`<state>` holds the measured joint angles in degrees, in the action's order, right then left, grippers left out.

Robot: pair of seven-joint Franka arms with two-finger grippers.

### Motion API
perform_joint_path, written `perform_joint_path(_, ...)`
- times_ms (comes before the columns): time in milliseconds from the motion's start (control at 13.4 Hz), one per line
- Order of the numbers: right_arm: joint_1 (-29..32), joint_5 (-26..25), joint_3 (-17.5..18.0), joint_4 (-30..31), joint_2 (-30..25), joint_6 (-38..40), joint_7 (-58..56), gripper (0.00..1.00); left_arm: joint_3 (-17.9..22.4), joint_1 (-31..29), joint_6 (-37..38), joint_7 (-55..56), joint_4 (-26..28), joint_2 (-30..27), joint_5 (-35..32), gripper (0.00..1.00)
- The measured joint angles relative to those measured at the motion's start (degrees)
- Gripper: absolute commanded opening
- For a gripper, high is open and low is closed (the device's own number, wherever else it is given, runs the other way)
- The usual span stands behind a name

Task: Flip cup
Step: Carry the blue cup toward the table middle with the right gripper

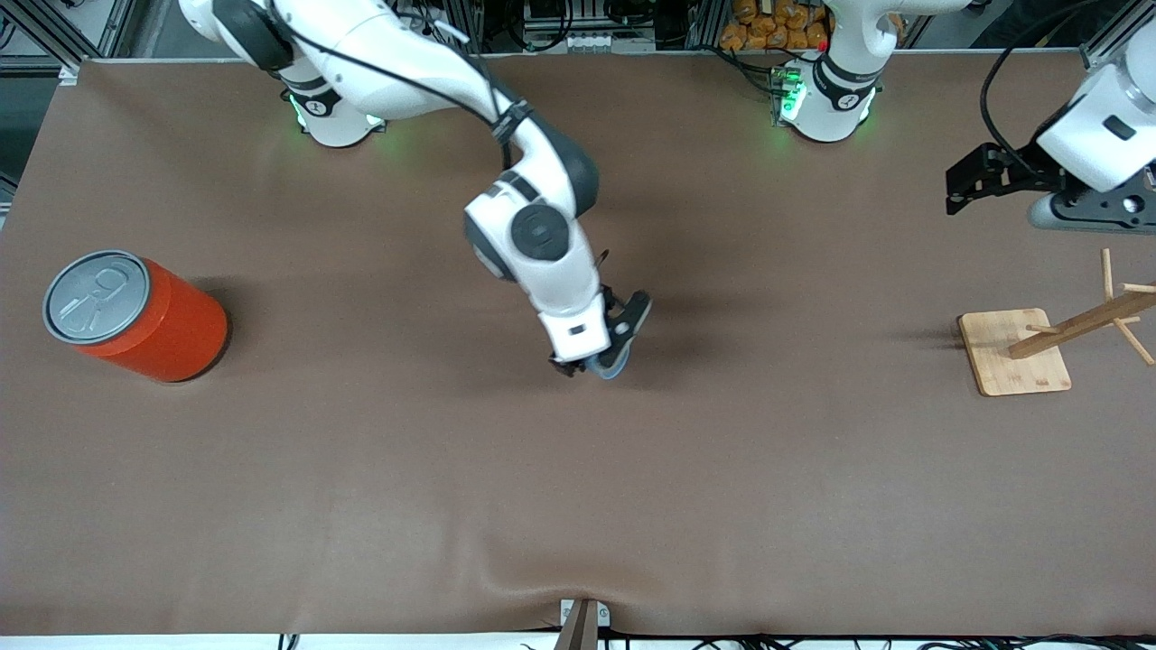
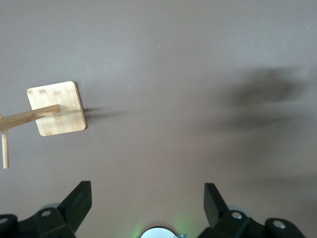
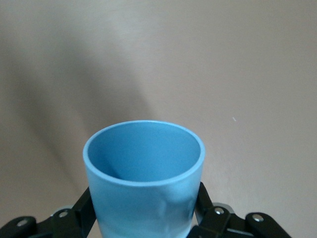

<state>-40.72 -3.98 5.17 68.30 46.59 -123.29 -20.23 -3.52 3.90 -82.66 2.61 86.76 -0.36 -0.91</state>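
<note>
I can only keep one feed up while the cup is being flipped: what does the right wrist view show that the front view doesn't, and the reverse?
Only the right wrist view: the cup's open mouth and empty inside, with the right gripper shut on its sides.

Only the front view: the orange can at the right arm's end of the table, the wooden rack at the left arm's end, and the left gripper waiting open above the table near the rack.

Both: the cup in the right gripper over the bare brown table.
</note>
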Motion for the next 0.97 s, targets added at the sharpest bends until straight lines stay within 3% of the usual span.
perform_joint_path(224,-5.41,-6.13,-0.40,-3.41,5.12,0.06,-4.76,0.00,0.23,-5.20,-0.38,0.00,0.06,2.05,4.19,1.00)
perform_joint_path(524,-9.50,-7.93,-1.78,-5.33,8.74,0.93,-5.41,0.00,0.45,-15.19,-3.93,-5.11,0.04,7.05,16.77,1.00)
perform_joint_path(972,-9.68,-10.03,-2.15,-5.58,10.98,0.97,-5.06,0.00,0.44,-19.55,-4.09,-10.63,0.07,13.02,30.48,1.00)
